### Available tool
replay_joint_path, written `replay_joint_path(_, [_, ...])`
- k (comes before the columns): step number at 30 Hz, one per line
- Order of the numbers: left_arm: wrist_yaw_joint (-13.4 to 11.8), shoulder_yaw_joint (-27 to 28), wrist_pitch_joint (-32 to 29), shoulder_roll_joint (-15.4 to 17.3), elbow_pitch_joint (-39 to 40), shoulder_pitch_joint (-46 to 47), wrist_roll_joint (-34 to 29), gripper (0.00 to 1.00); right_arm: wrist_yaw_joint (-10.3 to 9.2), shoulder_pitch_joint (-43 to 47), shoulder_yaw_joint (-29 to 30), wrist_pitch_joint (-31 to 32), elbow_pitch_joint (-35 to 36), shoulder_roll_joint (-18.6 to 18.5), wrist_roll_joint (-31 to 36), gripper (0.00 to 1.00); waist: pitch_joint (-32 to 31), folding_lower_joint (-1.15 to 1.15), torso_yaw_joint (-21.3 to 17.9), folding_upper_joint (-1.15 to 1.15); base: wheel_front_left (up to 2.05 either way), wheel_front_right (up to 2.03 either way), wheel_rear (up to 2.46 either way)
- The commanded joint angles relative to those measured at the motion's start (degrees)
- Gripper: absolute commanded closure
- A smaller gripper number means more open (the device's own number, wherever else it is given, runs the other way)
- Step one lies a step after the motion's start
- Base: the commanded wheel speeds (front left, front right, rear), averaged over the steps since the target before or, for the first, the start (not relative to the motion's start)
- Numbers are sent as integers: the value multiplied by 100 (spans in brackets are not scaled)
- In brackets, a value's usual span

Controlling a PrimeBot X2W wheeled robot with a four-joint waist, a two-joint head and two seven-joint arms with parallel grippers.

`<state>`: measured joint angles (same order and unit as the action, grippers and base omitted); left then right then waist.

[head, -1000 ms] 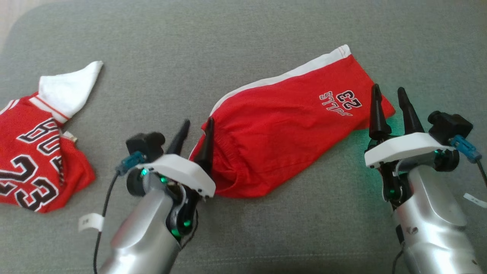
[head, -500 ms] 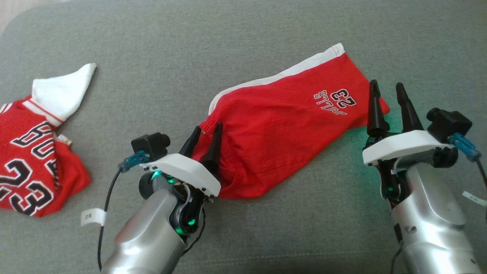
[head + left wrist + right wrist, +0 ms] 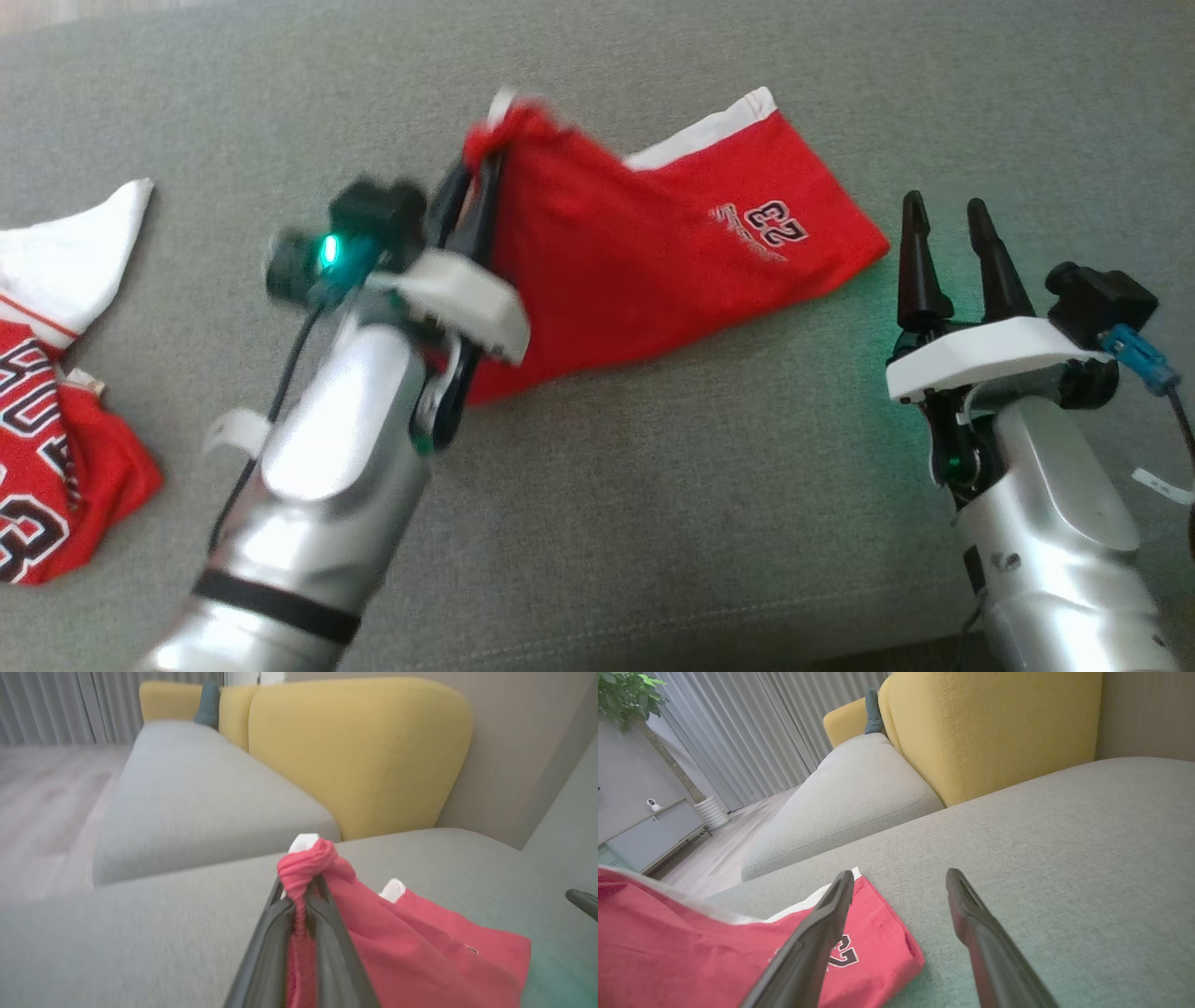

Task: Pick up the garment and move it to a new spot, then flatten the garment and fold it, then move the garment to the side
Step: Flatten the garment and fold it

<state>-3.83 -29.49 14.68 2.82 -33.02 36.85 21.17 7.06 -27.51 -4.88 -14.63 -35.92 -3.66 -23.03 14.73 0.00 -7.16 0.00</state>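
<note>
The garment is a pair of red shorts (image 3: 653, 252) with a white side stripe and a black "23" print, spread on the grey cushion (image 3: 653, 523). My left gripper (image 3: 474, 173) is shut on the bunched waistband end, which is raised off the cushion. The left wrist view shows that red bunch (image 3: 306, 865) squeezed between the two dark fingers, with the rest of the shorts (image 3: 420, 942) trailing down to the right. My right gripper (image 3: 943, 217) stands open just right of the printed leg end. In the right wrist view its open fingers frame the leg hem (image 3: 878, 947) without touching it.
A red and white jersey (image 3: 47, 439) lies crumpled at the cushion's left edge. Yellow backrests (image 3: 359, 751) rise behind the grey seat, and a second grey cushion (image 3: 850, 793) extends beyond. Wooden floor, curtains and a low cabinet (image 3: 649, 830) are further off.
My left gripper has shut on the waistband end and risen up and forward with it. The right gripper stays open and still. The camera has shifted slightly.
</note>
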Motion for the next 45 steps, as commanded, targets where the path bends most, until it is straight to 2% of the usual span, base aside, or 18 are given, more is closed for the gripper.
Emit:
replay_joint_path(1, [-38,153,32,173,423,406,-476,100,43,-26,-69,-37,196,71,-34,0,-39,0,-34,0,0,0,0])
replay_joint_path(4, [-37,19,32,274,958,564,-1282,100,43,33,15,-37,201,73,-38,0,-105,0,-6,0,0,0,0])
replay_joint_path(7, [25,-156,32,339,1309,390,-1679,100,43,131,133,-37,237,75,-10,0,-174,0,92,0,0,0,0])
replay_joint_path(11, [-85,-339,32,443,1532,-323,-1901,100,43,267,236,-37,281,77,-18,0,-249,0,276,0,0,0,0])
replay_joint_path(15, [-260,-384,32,449,1347,-1236,-1831,100,43,376,217,-37,280,77,-3,0,-317,0,437,0,0,0,0])
replay_joint_path(17, [-308,-384,32,403,1157,-1624,-1757,77,43,399,170,-37,256,78,23,0,-341,0,506,0,0,0,0])
replay_joint_path(18, [-325,-368,32,374,1048,-1781,-1714,54,43,403,134,-37,236,78,41,0,-353,0,539,0,0,0,0])
replay_joint_path(19, [-359,-319,32,339,933,-1917,-1655,15,43,398,95,-37,209,78,69,0,-365,0,571,0,0,0,0])
replay_joint_path(20, [-408,-240,32,297,845,-2027,-1586,0,43,380,49,-37,171,78,92,0,-372,0,603,0,0,0,0])
replay_joint_path(27, [-553,94,32,107,855,-2255,-1447,0,43,39,-336,-37,-175,-38,292,0,-366,0,862,0,0,0,0])
replay_joint_path(35, [-561,403,32,24,1255,-2262,-1437,0,43,-1106,-908,106,-1320,-357,680,0,-217,0,1189,0,0,0,0])
replay_joint_path(45, [-623,279,32,8,1670,-2144,-1216,0,43,-2177,-839,412,-2803,-777,1213,0,92,0,1614,0,0,0,0])
